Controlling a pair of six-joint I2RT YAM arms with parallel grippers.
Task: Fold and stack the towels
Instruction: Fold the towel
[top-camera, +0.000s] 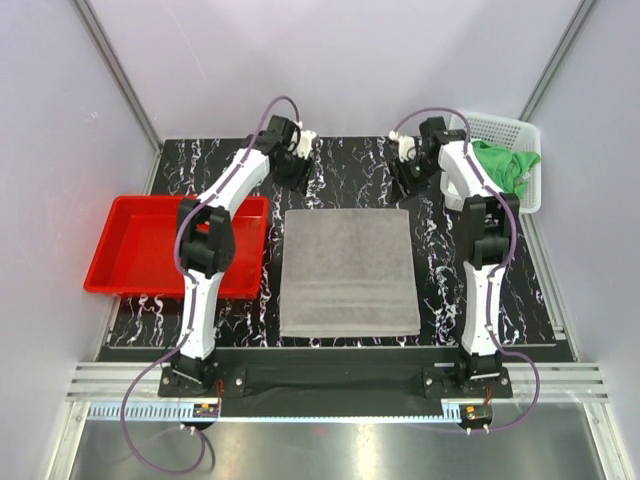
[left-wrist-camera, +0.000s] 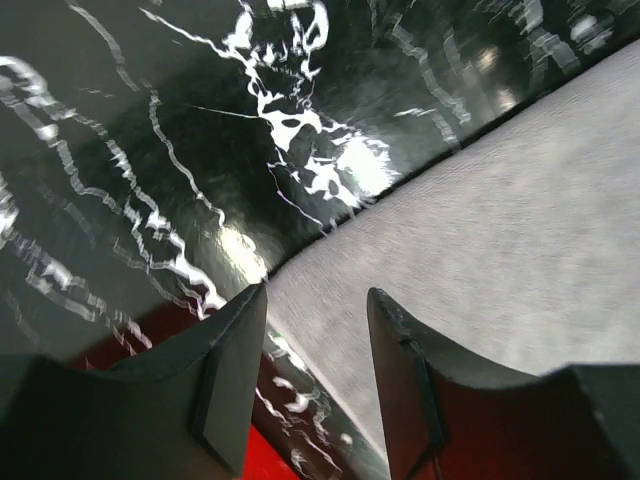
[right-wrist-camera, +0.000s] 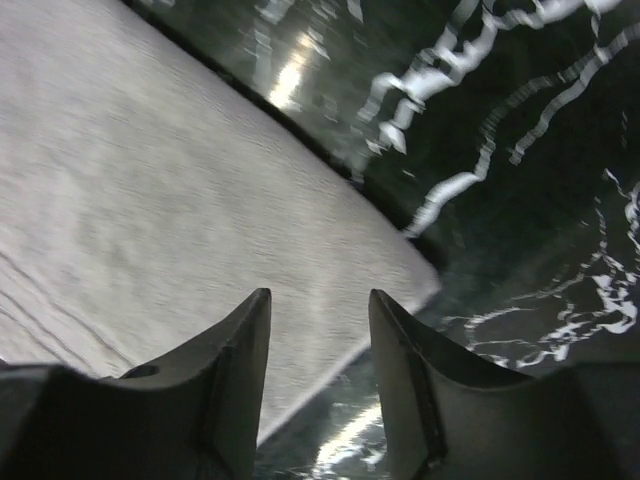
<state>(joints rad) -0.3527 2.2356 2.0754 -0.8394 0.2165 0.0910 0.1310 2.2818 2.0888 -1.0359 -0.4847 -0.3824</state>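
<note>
The grey towel (top-camera: 348, 272) is lying flat in the middle of the tabletop (top-camera: 440, 290), between the two arms. It is looking close to square, so its long axis cannot be told; its woven bands are running left to right. The left pincer (left-wrist-camera: 315, 300) is hanging just over the towel's far left corner, fingers spread and gripping nothing. The right pincer (right-wrist-camera: 320, 300) is hanging over the far right corner, also spread and gripping nothing. Each arm is nearer its own corner, and the rest of the towel is stretching from both pincers toward the bases, so a fold would likely bring the far edge nearward. The basket (top-camera: 520, 135) at far right is holding a crumpled green towel (top-camera: 505, 165). The tray (top-camera: 130, 250) on the left is showing no towel.
</note>
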